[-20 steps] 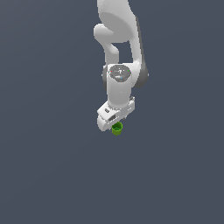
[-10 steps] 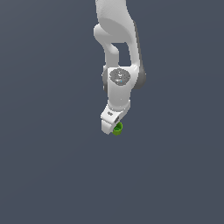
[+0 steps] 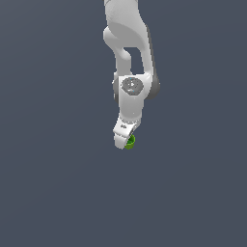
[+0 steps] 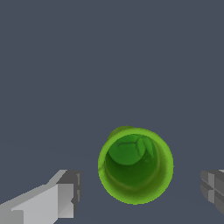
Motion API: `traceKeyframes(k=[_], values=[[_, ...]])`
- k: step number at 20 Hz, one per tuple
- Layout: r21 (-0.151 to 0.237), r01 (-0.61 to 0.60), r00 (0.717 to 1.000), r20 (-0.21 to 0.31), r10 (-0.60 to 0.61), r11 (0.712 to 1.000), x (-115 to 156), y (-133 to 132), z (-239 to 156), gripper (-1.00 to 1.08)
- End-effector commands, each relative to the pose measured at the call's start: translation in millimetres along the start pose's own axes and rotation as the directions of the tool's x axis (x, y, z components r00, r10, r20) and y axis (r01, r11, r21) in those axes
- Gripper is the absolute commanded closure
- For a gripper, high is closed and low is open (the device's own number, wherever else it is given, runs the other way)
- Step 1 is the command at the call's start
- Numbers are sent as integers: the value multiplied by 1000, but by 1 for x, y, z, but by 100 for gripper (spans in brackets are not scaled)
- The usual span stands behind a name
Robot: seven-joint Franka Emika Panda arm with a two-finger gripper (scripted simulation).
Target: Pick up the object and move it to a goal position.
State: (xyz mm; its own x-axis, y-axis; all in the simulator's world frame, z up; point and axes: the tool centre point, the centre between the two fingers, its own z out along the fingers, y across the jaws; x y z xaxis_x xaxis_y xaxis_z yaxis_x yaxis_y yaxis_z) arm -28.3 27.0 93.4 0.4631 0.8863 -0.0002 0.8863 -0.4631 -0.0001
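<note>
Gripper is spread wide – fingers either side of the green cup, gaps both sides, gripping nothing. Cup sits upright on the grey floor, right under the hand.

You are looking at a bright green cup; its rim band is a lighter lime green, its inside darker green, with faint dark lines across the paler green bottom; in the exterior view the cup shows as a small green patch. The arm is plain white with grey shading; a round silvery-grey speckled disc marks one joint. The gripper has a pale grey finger with dark grey pads. The ground is flat, unpatterned slate blue-grey.
</note>
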Motion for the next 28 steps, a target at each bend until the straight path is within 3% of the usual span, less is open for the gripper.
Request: traceKeyframes(k=[1,20,21,28], values=[[0,12,1000,0,-12,1000,0,0,1,-92],[0,13,1000,0,-13,1000,0,-1,51,-92],[0,13,1000,0,-13,1000,0,-1,51,108],[0,13,1000,0,-13,1000,0,-1,51,108]])
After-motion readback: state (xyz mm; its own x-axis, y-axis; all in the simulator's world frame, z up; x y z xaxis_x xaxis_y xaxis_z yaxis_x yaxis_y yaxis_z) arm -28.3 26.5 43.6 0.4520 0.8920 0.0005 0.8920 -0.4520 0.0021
